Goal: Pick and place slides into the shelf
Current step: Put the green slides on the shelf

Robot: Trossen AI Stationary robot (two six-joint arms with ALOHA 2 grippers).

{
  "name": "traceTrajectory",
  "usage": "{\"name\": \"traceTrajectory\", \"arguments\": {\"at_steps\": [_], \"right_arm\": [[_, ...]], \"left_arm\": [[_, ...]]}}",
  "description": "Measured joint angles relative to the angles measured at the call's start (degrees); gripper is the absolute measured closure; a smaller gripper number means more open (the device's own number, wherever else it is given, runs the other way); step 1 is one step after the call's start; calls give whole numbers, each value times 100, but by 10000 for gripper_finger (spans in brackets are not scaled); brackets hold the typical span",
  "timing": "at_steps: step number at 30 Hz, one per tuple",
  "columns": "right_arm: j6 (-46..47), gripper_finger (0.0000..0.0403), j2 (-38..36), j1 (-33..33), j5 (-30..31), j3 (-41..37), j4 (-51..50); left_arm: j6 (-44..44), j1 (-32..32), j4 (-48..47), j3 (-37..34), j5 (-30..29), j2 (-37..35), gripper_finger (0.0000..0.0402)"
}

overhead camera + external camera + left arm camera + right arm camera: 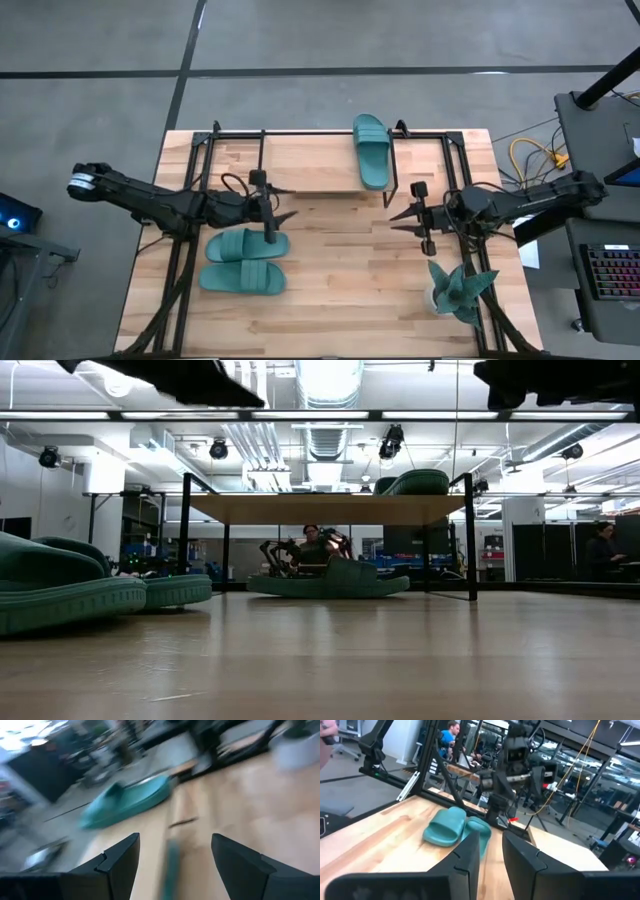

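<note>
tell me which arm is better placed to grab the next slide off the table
Left. Its open gripper hovers right beside the two loose slides, while the right gripper sits across the table near the shelf, farther from them.

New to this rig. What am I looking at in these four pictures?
It is two robot arms working at a wooden table.

The views:
- High view: looks straight down on the table.
- Low view: looks level across the tabletop.
- Wrist views: each looks out past that arm's own two fingers.

The left gripper is partly open and the right gripper is nearly closed; both hold nothing.

What lies on the table:
- A low shelf stands at the far edge.
- One teal slide lies on the shelf's top board.
- Another slide sits under the shelf.
- Two more slides lie side by side near the left arm.
- A spiky plant stands near the right arm.
</note>
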Motion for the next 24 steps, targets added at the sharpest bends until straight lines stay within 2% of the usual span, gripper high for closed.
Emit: {"name": "traceTrajectory", "arguments": {"at_steps": [3, 6, 11, 13, 19, 24], "right_arm": [[47, 332, -7, 0, 0, -80, -8], [-67, 334, -18, 0, 4, -105, 146], [-110, 333, -48, 0, 7, -106, 248], [-108, 332, -53, 0, 7, -107, 233], [-109, 336, -48, 0, 9, -113, 194], [-113, 337, -49, 0, 8, -118, 67]], "left_arm": [[-207, -47, 32, 50, 662, 37, 171], [-245, -129, 42, 71, 681, 210, 171], [-627, -195, 631, 66, 674, 895, 171], [-713, -228, 885, 64, 490, 1197, 171], [-873, -415, 1615, 62, -999, 1974, 171], [-1353, -578, 2315, 70, -1098, 2429, 171]]}}
